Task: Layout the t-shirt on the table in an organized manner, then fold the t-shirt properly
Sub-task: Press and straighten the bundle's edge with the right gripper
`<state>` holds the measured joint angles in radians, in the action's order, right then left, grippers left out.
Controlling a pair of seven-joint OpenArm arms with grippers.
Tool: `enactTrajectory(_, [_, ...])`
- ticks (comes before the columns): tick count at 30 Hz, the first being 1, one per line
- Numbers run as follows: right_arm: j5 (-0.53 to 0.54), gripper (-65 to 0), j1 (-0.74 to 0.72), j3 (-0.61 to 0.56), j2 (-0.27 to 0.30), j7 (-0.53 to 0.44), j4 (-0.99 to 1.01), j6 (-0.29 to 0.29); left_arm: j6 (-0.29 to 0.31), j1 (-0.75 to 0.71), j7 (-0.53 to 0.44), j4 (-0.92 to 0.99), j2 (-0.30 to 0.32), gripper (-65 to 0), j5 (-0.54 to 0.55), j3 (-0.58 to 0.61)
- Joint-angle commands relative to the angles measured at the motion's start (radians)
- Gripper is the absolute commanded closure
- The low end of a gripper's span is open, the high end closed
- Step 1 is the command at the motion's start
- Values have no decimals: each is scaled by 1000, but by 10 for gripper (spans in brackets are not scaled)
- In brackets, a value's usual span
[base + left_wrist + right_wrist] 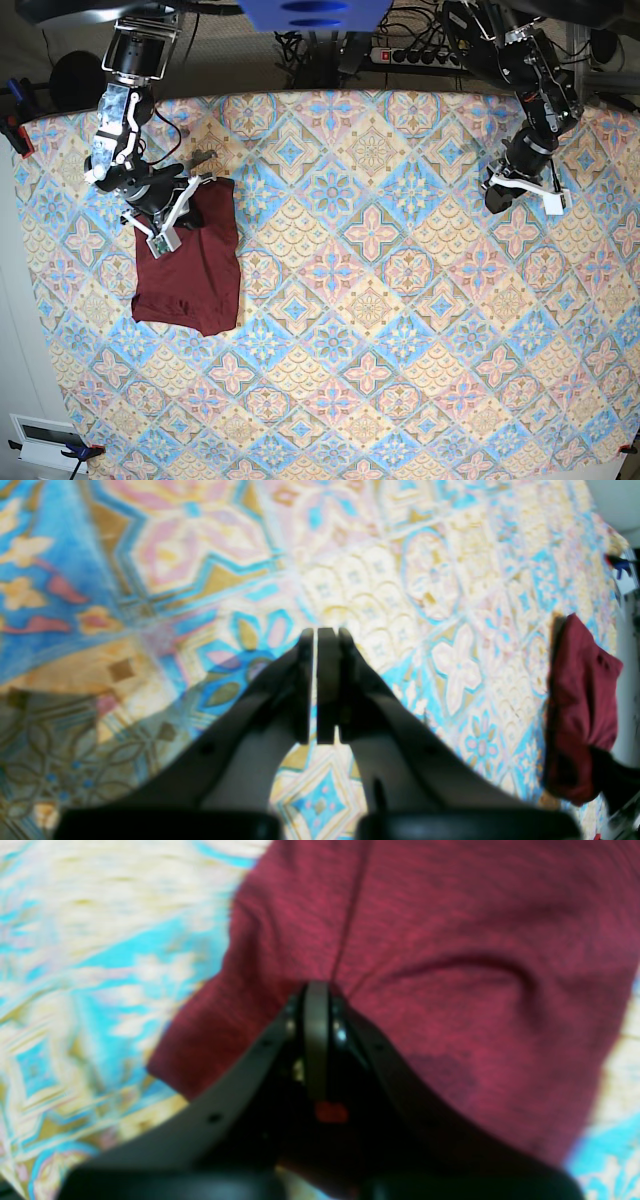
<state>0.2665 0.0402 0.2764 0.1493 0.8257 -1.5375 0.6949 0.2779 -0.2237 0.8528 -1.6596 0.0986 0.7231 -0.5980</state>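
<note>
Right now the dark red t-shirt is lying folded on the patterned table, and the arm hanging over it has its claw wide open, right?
Not quite. The right gripper over the t-shirt is shut, not wide open; the right wrist view shows its jaws pressed together. The rest holds: the t-shirt lies folded on the table.

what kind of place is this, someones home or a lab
Likely a robot lab or test bench: two arms mounted over a table with a patterned cloth, a power strip and loose cables behind it, and one maroon t-shirt laid out.
</note>
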Motion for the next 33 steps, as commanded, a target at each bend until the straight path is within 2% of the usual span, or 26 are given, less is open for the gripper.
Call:
enactTrajectory(1, [-14,0,-6,-15,8,19,2,3,5,4,-17,-18,10,-3,14,-4])
enactTrajectory(7, [-14,0,-3,-90,8,16,42,3,5,4,-17,-18,6,-3,16,-4])
enactTrajectory(11, [-14,0,5,-105,8,-29,47,3,5,4,-17,-18,6,-3,16,-4])
enactTrajectory(22, [-11,0,71,103,11,24,-226,3,5,0,-17,-18,8,-3,16,-4])
enactTrajectory(33, [-11,0,34,192,11,20,-157,3,7,4,-17,-18,8,-3,17,22])
